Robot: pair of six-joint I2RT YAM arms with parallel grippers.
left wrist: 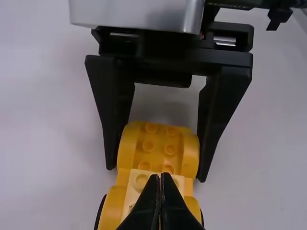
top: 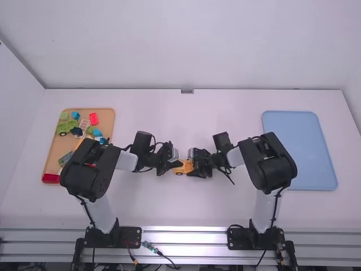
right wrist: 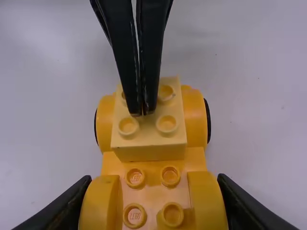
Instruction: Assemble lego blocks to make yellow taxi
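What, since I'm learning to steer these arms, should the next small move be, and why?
Probably a short, straight push down with the left gripper. Its closed fingertips are over the pale yellow block, which sits on the yellow car body. The right gripper grips that body from both sides, so it should stay steady. Whether the block is fully seated, I can't tell.

Yellow toy car base (right wrist: 113, 163): hard, smooth plastic with a soft gloss, its round studs catching light. The pale yellow two-by-two-stud brick (right wrist: 148, 152) is plastic too, smooth and satiny. Left gripper (top: 179, 164): smooth black fingers with glossy edges. Right gripper (top: 190, 164): matt black fingers, and at twelve o'clock in the left wrist view, a sleek silvery metal-looking housing (left wrist: 134, 13). Tabletop (top: 186, 212): smooth, matt white. At three o'clock, a smooth, plastic-looking blue tray (top: 299, 149); at six, shiny metal rails (top: 186, 237).
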